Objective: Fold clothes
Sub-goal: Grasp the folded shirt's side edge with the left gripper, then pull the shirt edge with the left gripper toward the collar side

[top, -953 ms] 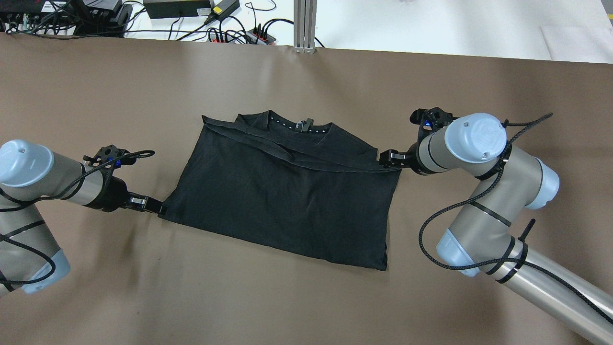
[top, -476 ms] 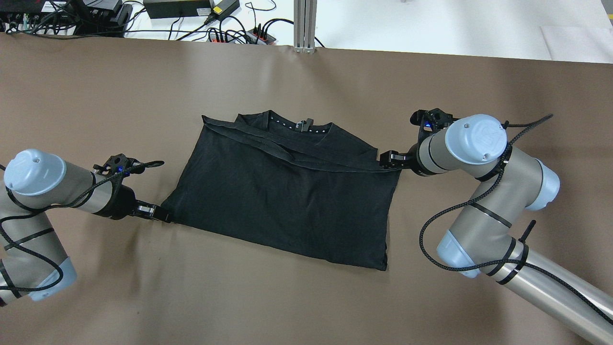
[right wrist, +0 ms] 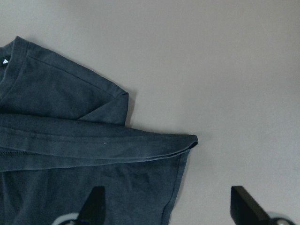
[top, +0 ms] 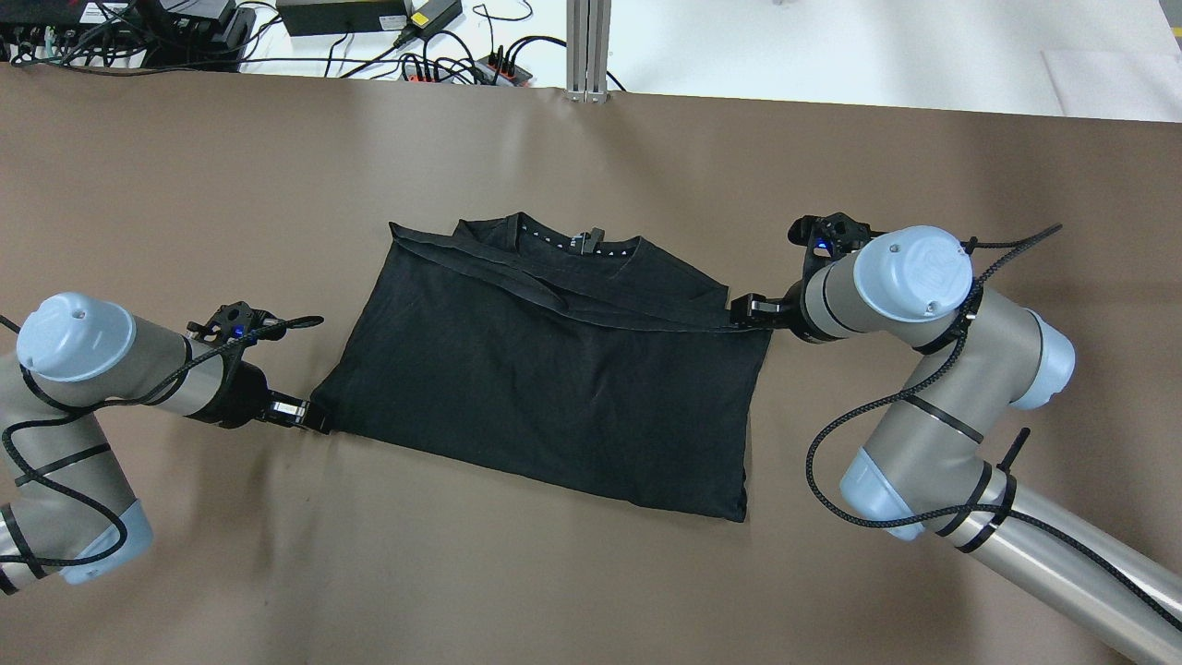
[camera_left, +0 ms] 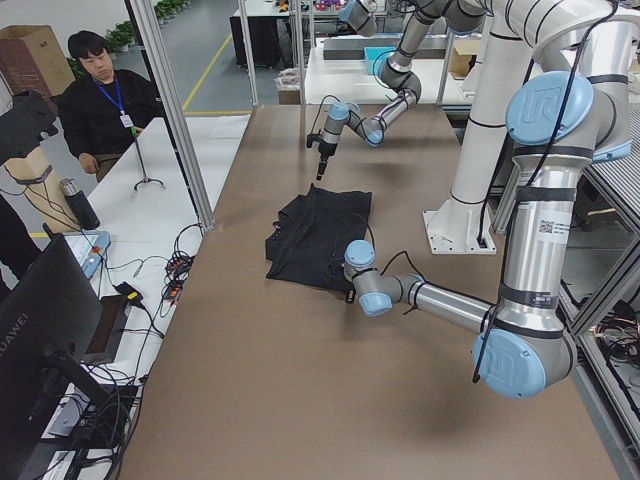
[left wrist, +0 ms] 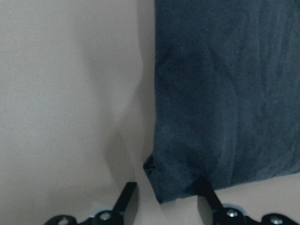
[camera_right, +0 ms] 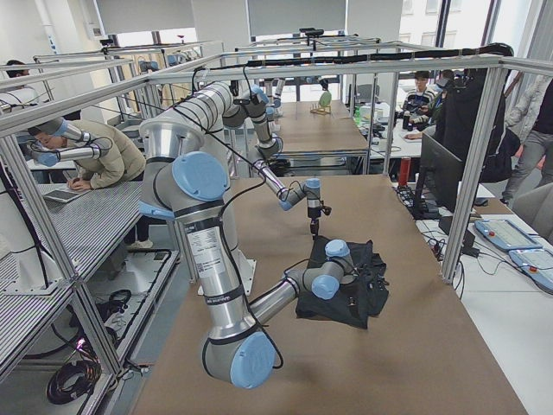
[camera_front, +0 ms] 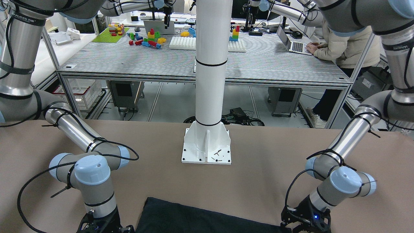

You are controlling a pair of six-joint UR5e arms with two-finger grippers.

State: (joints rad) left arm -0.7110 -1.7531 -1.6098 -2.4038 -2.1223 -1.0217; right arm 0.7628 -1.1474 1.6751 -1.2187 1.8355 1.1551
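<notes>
The clothes [top: 554, 369] are one black shirt lying folded on the brown table, collar toward the far edge; they also show in the front view [camera_front: 194, 220]. My left gripper [top: 309, 416] sits low at the shirt's near-left corner. In the left wrist view this left gripper [left wrist: 166, 197] is open, and the corner of the clothes [left wrist: 225, 93] lies between its fingers. My right gripper [top: 743, 312] is at the right end of the folded-over hem. The right wrist view shows the right gripper [right wrist: 168, 206] wide open, with the hem edge of the clothes [right wrist: 93, 150] between its fingers.
The white pillar [camera_front: 210, 81] stands on its base plate on the near side of the shirt. Power strips and cables [top: 443, 65] and an aluminium post [top: 588, 46] line the far table edge. A seated person [camera_left: 105, 110] and a monitor [camera_left: 40, 330] are beyond the far edge.
My left arm has swung in, moving its gripper slightly right and toward the near edge, against the shirt's corner. The right gripper has not moved. The shirt lies as before.
</notes>
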